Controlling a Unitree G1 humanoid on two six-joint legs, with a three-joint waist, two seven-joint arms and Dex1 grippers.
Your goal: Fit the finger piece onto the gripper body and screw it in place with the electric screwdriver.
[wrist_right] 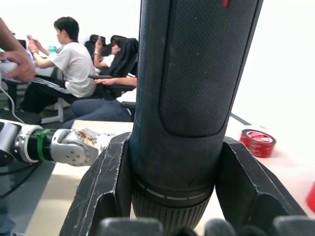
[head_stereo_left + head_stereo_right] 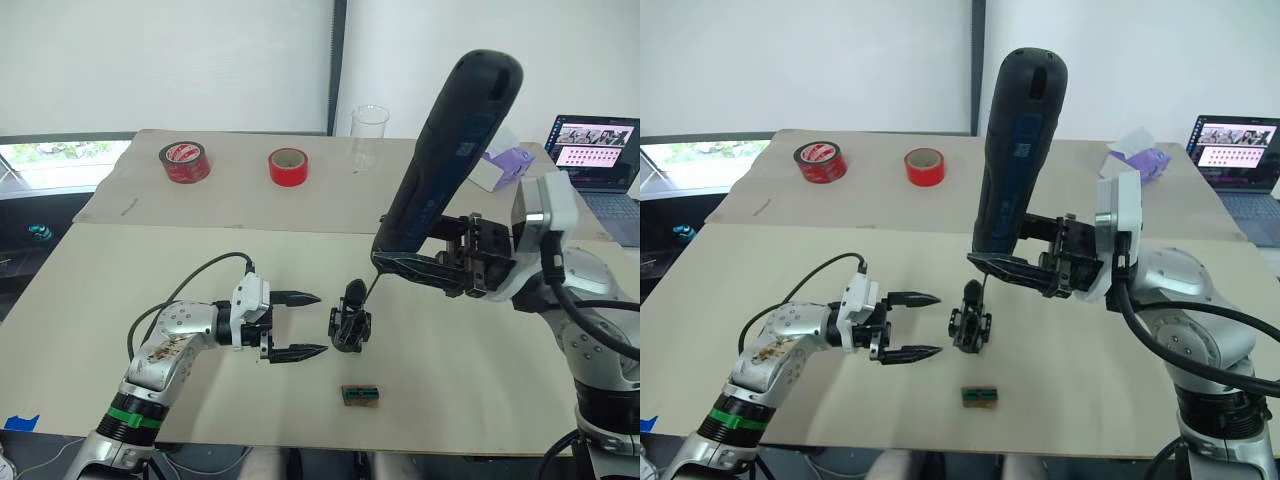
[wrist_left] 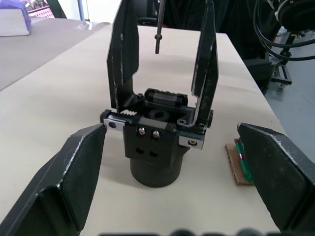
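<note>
Fingers of the right gripper [image 2: 1025, 268] clamped the electric screwdriver [image 2: 1015, 150], bit above the gripper body [image 2: 970, 322] on the table [image 2: 1120, 390], while the left gripper [image 2: 912, 325] stood spread just beside it.

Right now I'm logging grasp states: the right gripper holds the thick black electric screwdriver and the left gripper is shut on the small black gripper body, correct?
Not quite. The left gripper is open, its fingers apart from the small black gripper body, as the left wrist view shows. The right gripper does hold the thick black electric screwdriver.

Both head eyes look down from above at the gripper body [image 2: 350, 322] mid-worktop. The left wrist camera sits close beside it; the right wrist camera hugs the electric screwdriver [image 1: 197, 98] above it.
</note>
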